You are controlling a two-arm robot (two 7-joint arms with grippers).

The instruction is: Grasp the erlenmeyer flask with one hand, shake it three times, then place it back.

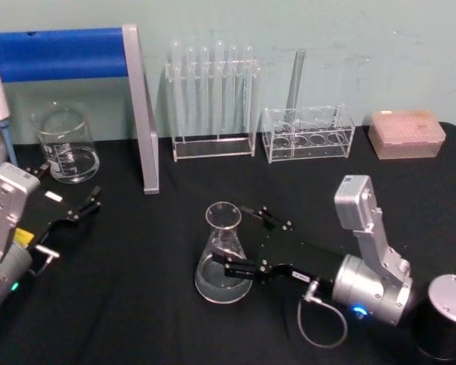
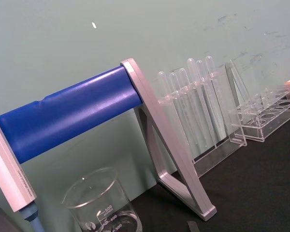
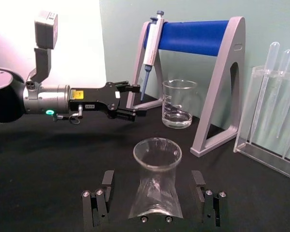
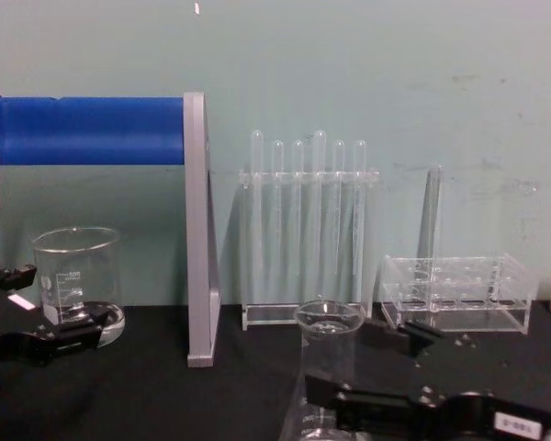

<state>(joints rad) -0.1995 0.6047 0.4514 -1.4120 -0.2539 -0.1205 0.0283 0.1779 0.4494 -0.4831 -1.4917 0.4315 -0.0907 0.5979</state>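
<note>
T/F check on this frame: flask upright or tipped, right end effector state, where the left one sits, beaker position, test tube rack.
1. The erlenmeyer flask stands upright on the black table. True.
2. The right end effector is shut on the flask. False: its fingers sit open either side of the flask's neck, with gaps showing.
3. The left end effector is holding the beaker. False: it hangs near the beaker, holding nothing.
4. The beaker sits below the blue-barred stand. True.
5. The tall rack lies flat, empty. False: it stands upright holding test tubes.
</note>
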